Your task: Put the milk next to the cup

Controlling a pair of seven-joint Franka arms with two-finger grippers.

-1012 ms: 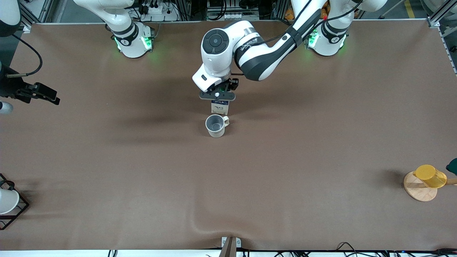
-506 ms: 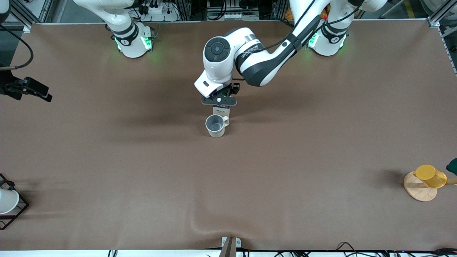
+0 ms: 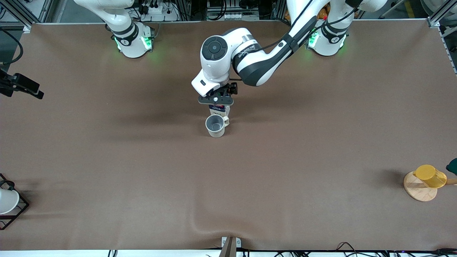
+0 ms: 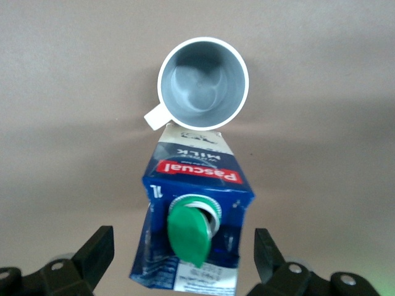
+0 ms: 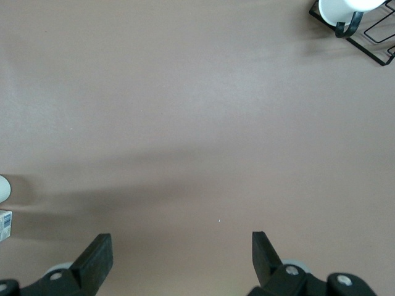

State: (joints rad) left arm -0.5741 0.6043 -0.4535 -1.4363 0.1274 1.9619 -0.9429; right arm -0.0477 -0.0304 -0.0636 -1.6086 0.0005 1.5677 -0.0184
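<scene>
The milk [image 3: 221, 109], a dark-blue carton with a green cap, stands upright on the brown table right beside the cup [image 3: 215, 125], a little farther from the front camera. In the left wrist view the milk [image 4: 194, 185] touches the cup [image 4: 203, 83] near its handle. My left gripper [image 3: 216, 100] hangs over the carton, open, with a gap between each finger and the carton [image 4: 183, 242]. My right gripper [image 3: 22, 86] waits open and empty [image 5: 180, 243] at the right arm's end of the table.
A yellow cup [image 3: 430, 176] lies on a wooden disc [image 3: 419, 191] at the left arm's end. A white cup [image 3: 8, 201] sits in a black wire rack at the right arm's end, also in the right wrist view [image 5: 352, 9].
My left gripper opened and let go of the milk beside the cup. My right gripper drew back toward the table's edge at the right arm's end.
</scene>
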